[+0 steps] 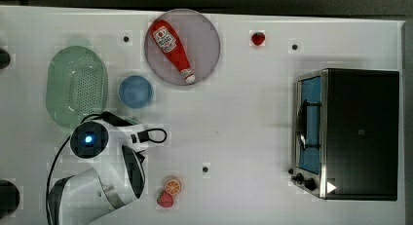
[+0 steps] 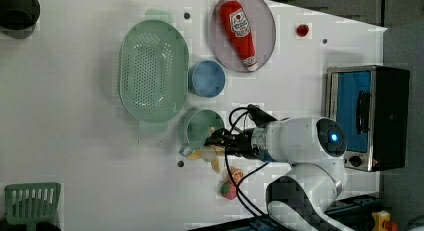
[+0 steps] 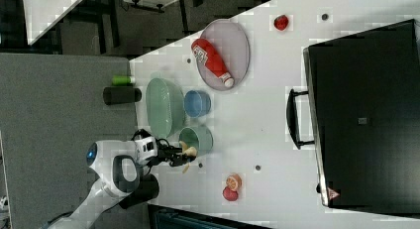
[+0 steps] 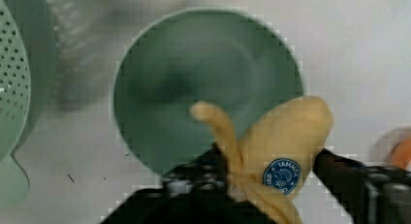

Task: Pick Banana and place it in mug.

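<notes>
Black tool [image 4: 271,185] pinching the yellow banana [image 4: 278,151] bearing a round blue sticker, writing unreadable, over the round pale-green mug's [image 4: 145,54] rim; white bench [image 4: 358,49] below.

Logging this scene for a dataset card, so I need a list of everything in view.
banana: 1, yellow, held in the claw beside the mug's rim
mug: 1, pale green, between basket and arm
cup: 1, blue, beside the basket
basket: 1, green, perforated
plate: 1, grey, under the ketchup bottle
ketchup bottle: 1, red, lying flat
toaster oven: 1, black and silver
orange slice: 1, orange
strawberries: 2, red
claw: 1, black, shut on the banana
</notes>
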